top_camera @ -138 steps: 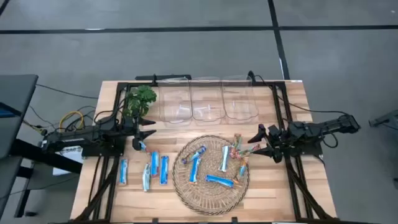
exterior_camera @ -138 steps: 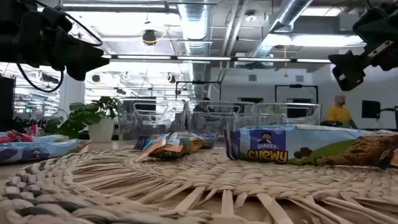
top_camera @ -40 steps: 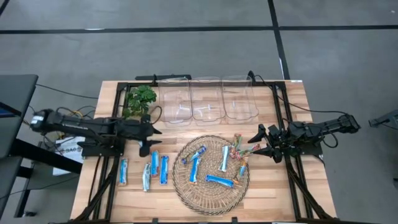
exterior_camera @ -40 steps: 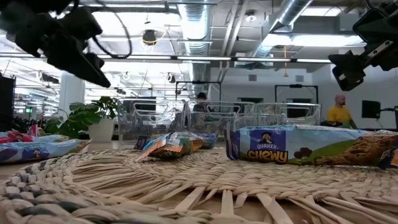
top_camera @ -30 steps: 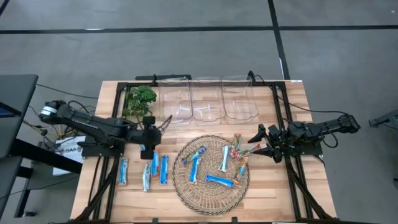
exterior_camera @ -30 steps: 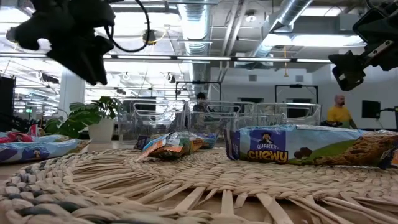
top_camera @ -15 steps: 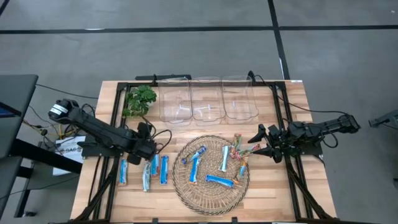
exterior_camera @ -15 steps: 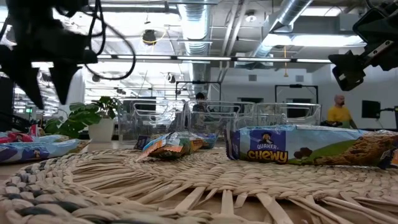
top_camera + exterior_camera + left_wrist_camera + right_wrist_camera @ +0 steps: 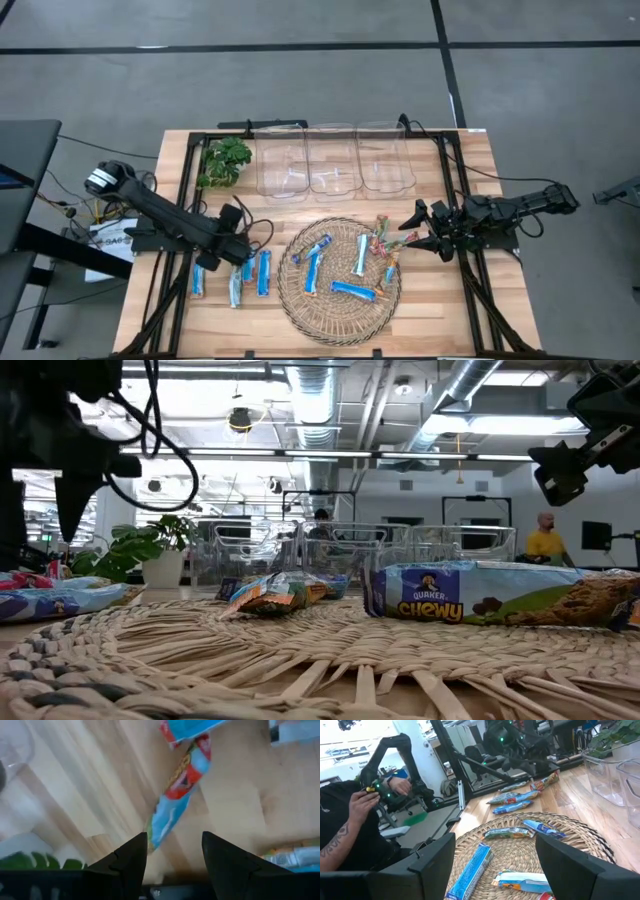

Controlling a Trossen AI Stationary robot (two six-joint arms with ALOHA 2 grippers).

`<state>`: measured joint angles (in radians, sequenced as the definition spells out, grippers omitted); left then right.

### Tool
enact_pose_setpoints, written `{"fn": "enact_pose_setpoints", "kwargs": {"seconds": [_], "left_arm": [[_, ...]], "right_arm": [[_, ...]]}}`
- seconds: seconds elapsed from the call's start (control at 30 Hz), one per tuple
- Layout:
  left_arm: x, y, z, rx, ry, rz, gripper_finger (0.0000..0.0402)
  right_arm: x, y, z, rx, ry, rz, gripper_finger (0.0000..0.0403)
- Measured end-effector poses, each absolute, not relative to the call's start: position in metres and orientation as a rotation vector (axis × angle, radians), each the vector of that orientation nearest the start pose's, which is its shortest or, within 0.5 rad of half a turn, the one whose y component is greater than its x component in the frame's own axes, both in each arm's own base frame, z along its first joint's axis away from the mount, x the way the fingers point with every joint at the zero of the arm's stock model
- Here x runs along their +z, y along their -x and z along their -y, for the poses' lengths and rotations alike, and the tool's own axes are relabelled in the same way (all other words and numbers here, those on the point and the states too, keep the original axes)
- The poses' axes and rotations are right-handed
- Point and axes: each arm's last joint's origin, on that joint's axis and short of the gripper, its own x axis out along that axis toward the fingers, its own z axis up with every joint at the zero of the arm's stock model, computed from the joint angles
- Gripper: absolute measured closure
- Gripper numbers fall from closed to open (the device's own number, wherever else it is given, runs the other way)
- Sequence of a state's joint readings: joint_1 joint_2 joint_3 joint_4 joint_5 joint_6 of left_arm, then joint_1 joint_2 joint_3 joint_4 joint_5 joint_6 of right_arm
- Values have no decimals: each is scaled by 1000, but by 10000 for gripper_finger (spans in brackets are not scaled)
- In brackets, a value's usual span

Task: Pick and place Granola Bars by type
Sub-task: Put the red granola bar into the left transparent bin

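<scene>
Several blue bars [image 9: 313, 270] and some multicoloured ones [image 9: 383, 233] lie flat on a round woven mat [image 9: 290, 300]. Several more blue bars [image 9: 264, 273] lie flat on the wood left of the mat. My left gripper [image 9: 236, 256] points down over these, open; in the left wrist view a blue and red bar [image 9: 176, 802] lies on the wood below the gap between its fingers [image 9: 172, 851], apart from them. My right gripper [image 9: 420, 229] is open and hovers just right of the mat, with the mat and its bars ahead of it in the right wrist view [image 9: 495, 865].
Three clear bins [image 9: 332, 165] stand in a row at the far side of the table, with a small potted plant [image 9: 222, 160] to their left. A black frame rail [image 9: 180, 200] runs along each side. A person [image 9: 350, 820] sits beyond the table's left side.
My left gripper has moved from beside the plant toward the near edge and down. It has tipped from level to pointing down over the blue bars left of the mat. The bars have not moved.
</scene>
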<state>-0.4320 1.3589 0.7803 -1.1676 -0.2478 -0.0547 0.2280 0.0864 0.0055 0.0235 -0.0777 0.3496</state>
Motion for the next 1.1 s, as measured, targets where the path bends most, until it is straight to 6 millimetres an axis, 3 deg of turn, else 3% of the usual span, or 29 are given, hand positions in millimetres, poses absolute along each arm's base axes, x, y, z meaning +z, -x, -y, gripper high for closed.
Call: {"fn": "enact_pose_setpoints", "kwargs": {"seconds": [0.37, 0.7, 1.1], "left_arm": [[154, -190, 72, -21, -526, -1729, 218], [145, -195, 74, -42, -520, -1733, 223], [145, -195, 75, -50, -487, -1739, 319]], "right_arm": [[161, -99, -25, 293, -342, -110, 132], [161, -99, -25, 292, -342, -111, 132], [161, -99, -25, 293, -342, -110, 132]]}}
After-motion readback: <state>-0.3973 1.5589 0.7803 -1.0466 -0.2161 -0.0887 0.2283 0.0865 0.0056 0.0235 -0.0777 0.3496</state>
